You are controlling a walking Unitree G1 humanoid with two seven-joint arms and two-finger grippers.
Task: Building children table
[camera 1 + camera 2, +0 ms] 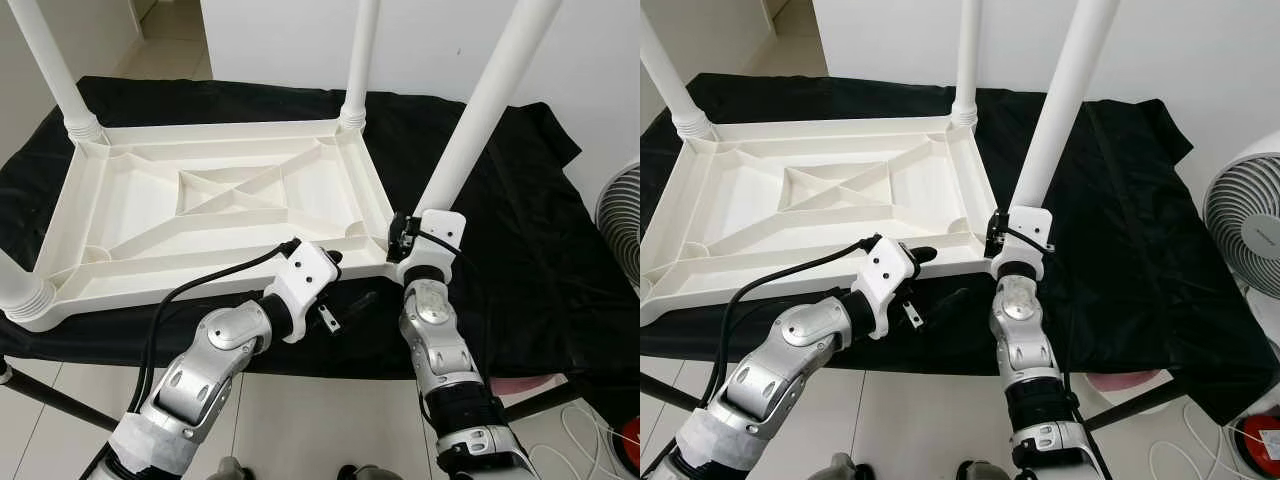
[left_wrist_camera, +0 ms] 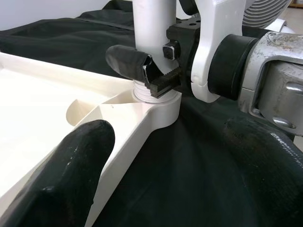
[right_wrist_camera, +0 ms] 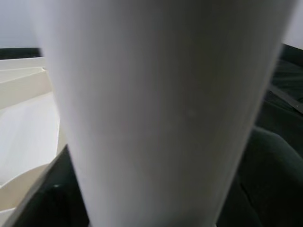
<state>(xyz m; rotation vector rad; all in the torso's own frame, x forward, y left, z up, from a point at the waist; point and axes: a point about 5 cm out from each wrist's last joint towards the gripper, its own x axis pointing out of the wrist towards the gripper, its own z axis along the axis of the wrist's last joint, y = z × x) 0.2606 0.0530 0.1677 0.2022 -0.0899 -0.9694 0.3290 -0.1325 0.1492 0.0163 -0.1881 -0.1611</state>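
White children table (image 1: 215, 200) lies upside down on black cloth (image 1: 500, 240), centre-left of frame; legs point up; right hand (image 2: 151, 71) clenched on near-right leg (image 1: 478, 120) just above threaded socket at table corner, centre of frame; left hand (image 1: 345, 285) released, fingers spread, beside table's near rim, lower centre; white fan (image 1: 1245, 225) at right edge.
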